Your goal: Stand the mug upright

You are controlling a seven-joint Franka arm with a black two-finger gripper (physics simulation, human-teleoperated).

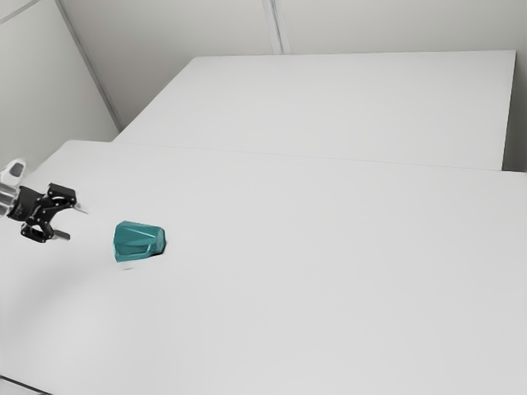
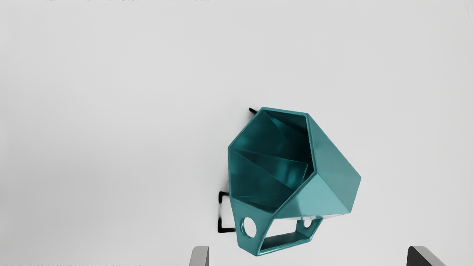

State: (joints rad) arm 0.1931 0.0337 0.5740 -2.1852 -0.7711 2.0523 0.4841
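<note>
"Fingers (image 2: 198, 256) come first, two gray tips standing wide apart at the wrist view's edge. What have they got hold of?"

"Nothing. The gripper (image 1: 72, 222) is spread well open, and its tips touch neither the mug (image 2: 336, 162) nor each other."

"Where is the mug, then?"

"Lying on its side on the white table (image 1: 329, 271), just past the gripper toward the exterior view's right. It's teal and faceted, cut into flat, angular panels, and its surface has a sheen. Its wide mouth faces the exterior view's left, and its narrower base points to that view's right."

"And the handle (image 2: 284, 241)?"

"It juts from the mug's side nearest the fingertips, in the wrist view. It's an angular loop with a round hole through each arm. From up there I can see into the mouth as well, down to darker teal facets."

"What about those black marks (image 2: 220, 225)?"

"They're thin, bent shapes beside the mouth and handle. I can't tell what they are."

"Anything farther off?"

"Another white surface (image 1: 346, 107) beyond the table, with pale walls (image 1: 165, 49) behind it. Also a thin dark line (image 1: 25, 385) crosses the near corner at the exterior view's left."
</note>
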